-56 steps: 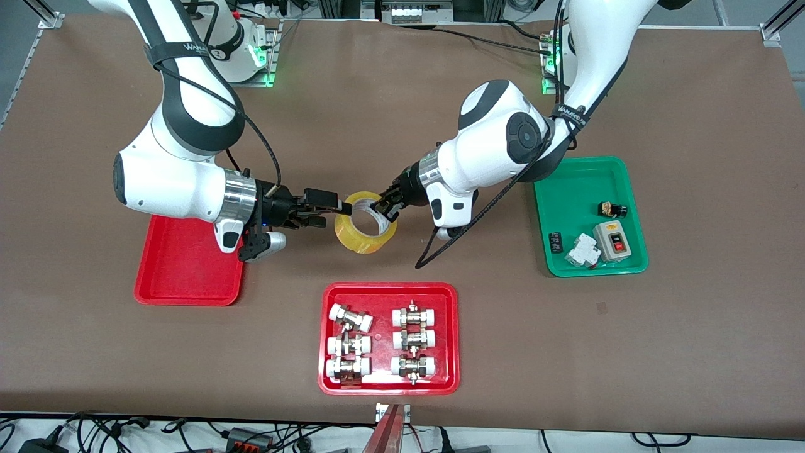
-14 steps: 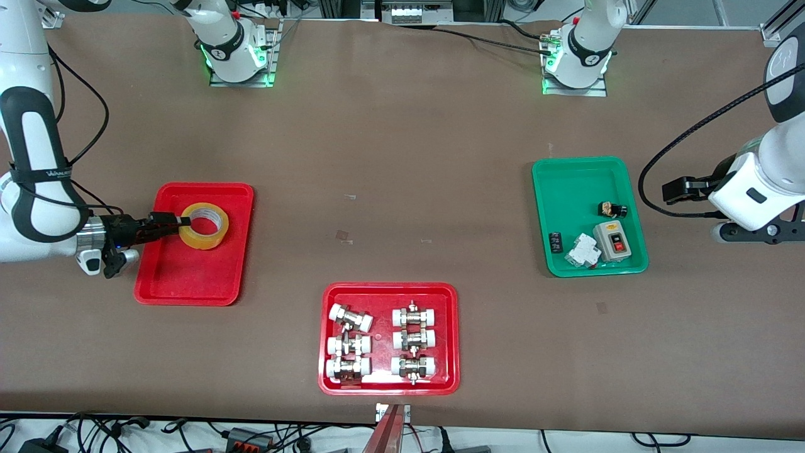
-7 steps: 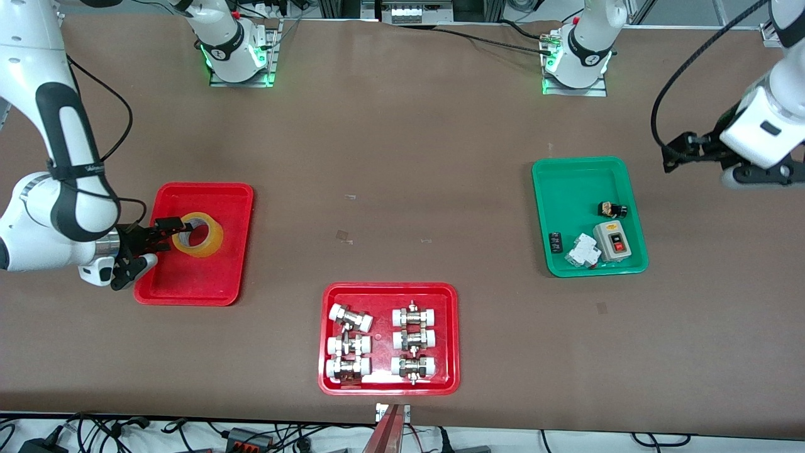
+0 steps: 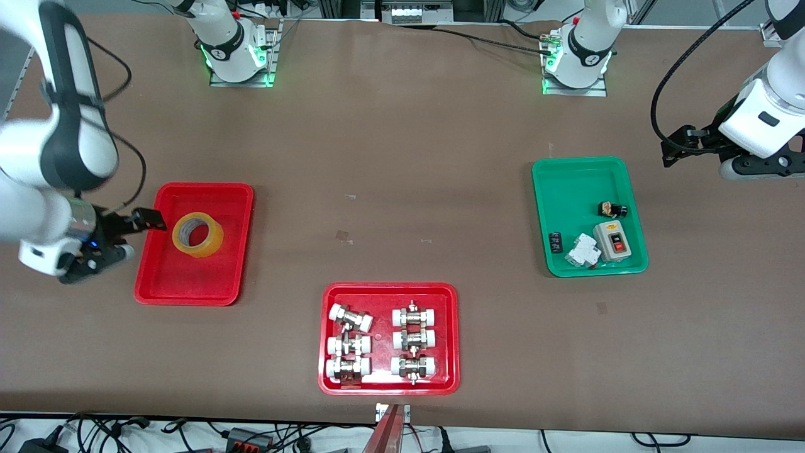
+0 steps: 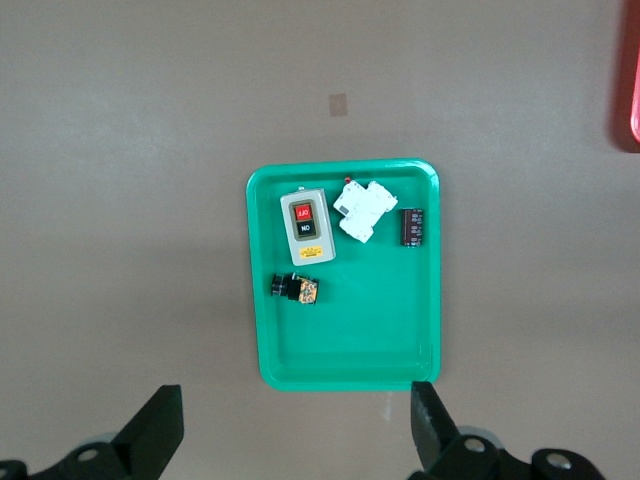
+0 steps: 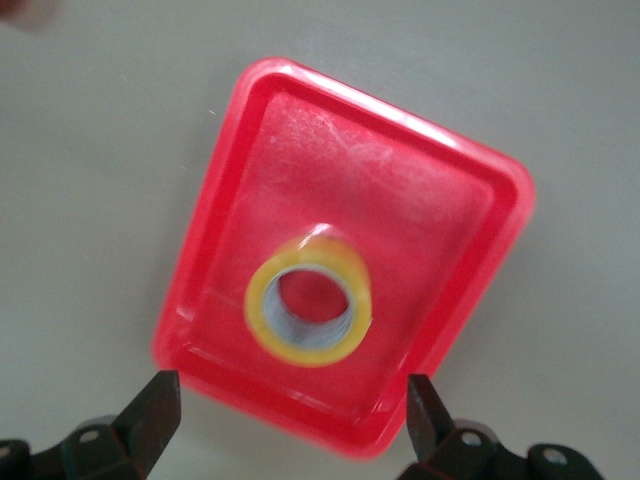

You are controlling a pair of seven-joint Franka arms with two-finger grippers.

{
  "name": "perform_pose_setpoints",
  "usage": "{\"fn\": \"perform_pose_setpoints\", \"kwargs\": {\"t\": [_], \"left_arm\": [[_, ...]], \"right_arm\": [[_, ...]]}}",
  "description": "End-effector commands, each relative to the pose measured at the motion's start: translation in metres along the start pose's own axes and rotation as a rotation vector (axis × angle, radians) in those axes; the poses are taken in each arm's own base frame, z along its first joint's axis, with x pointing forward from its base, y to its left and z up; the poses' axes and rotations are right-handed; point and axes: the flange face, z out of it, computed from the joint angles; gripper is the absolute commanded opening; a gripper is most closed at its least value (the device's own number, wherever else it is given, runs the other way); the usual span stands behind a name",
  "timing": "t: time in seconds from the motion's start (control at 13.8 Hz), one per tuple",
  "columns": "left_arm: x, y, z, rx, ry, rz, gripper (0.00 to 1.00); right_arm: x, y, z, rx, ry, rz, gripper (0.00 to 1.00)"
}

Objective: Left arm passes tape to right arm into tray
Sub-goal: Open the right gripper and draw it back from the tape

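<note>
The yellow tape (image 4: 197, 234) lies flat, hole up, in the plain red tray (image 4: 188, 286) at the right arm's end of the table. It also shows in the right wrist view (image 6: 310, 305), inside the tray (image 6: 470, 215). My right gripper (image 4: 149, 220) is open and empty, raised over the tray's edge and clear of the tape; in its wrist view the gripper (image 6: 290, 398) spreads wide above the tray rim. My left gripper (image 4: 674, 148) is open and empty, up over the bare table beside the green tray (image 4: 569, 189); its wrist view shows the gripper (image 5: 295, 408) over that tray (image 5: 350, 335).
The green tray holds a grey switch box (image 4: 612, 241), a white breaker (image 4: 581, 250) and small dark parts. A red tray of white-capped metal fittings (image 4: 383, 343) sits mid-table, nearest the front camera. The robot bases stand along the table's top edge.
My right gripper has let go of the tape, opened and drawn back up off it. The tape stays in the red tray. The left arm has opened its gripper, risen and moved from mid-table to beside the green tray.
</note>
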Motion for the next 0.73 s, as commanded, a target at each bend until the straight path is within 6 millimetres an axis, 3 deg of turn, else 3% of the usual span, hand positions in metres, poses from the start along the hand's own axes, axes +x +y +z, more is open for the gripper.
{"fn": "perform_pose_setpoints", "kwargs": {"t": [0.0,0.22,0.51,0.65], "left_arm": [[-0.001,0.002,-0.004,-0.009,0.01,0.018,1.0],[0.002,0.0,-0.008,-0.009,0.019,0.022,1.0],[0.001,0.001,-0.008,-0.008,0.014,0.025,1.0],[0.001,0.002,-0.008,-0.008,0.014,0.022,1.0]], "right_arm": [[-0.035,-0.038,-0.055,-0.037,0.024,0.146,1.0],[-0.058,-0.09,-0.108,-0.053,0.062,0.265,1.0],[-0.096,-0.108,-0.128,-0.066,0.118,0.287,1.0],[-0.097,-0.11,-0.14,-0.08,0.133,0.271,1.0]]}}
